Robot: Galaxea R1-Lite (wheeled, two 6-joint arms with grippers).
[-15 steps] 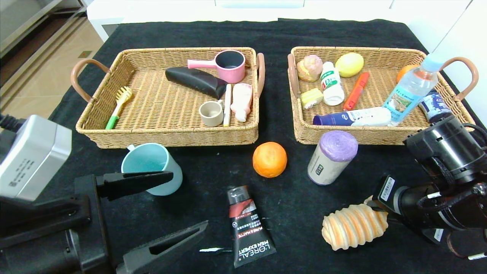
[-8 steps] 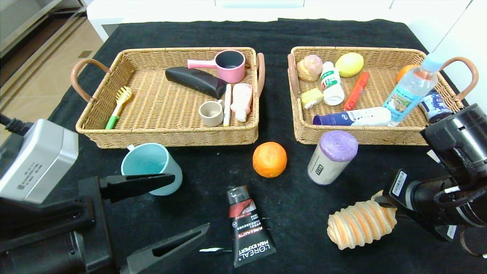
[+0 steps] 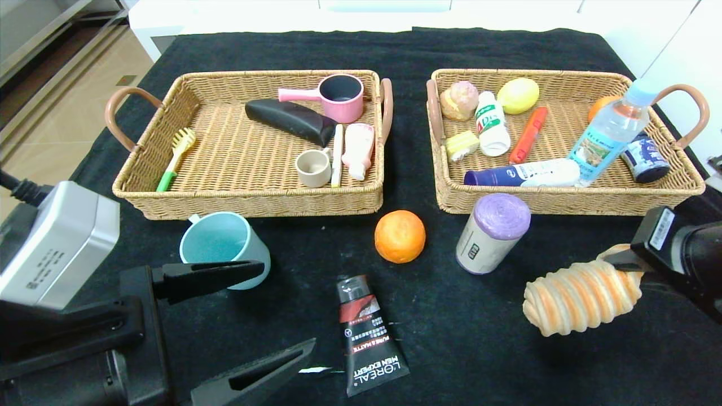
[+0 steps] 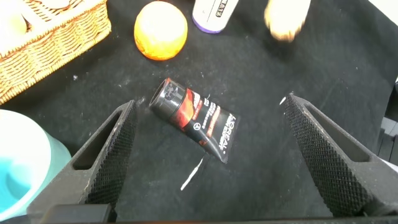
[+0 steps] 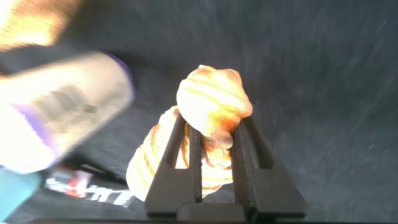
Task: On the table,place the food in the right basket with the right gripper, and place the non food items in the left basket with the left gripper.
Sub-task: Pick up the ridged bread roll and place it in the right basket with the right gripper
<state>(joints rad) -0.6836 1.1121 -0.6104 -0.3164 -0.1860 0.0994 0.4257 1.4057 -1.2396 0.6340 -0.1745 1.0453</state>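
- Bread [image 3: 581,296], ridged and spiral-shaped with tan and cream stripes, is clamped in my right gripper [image 3: 620,265] near the front right of the table, in front of the right basket [image 3: 564,203]. The gripped end is mostly hidden behind my fingers in the head view.
- My left gripper [image 4: 208,155] has its jaws wide apart over the black cloth, with the glossy black L'Oreal tube [image 4: 196,118] lying flat beyond their tips. The pads [image 4: 115,155] are textured, kinda cross-hatched.
- Both baskets are woven wicker with brown loop handles; the left basket [image 3: 248,206] holds non-food stuff.
- Loose on the table: a dimpled orange [image 3: 400,236], a purple-topped roll [image 3: 493,232] and a smooth teal mug [image 3: 224,248], partly blocked by my left finger.
- The right wrist view smears the roll, so its label isn't readable.
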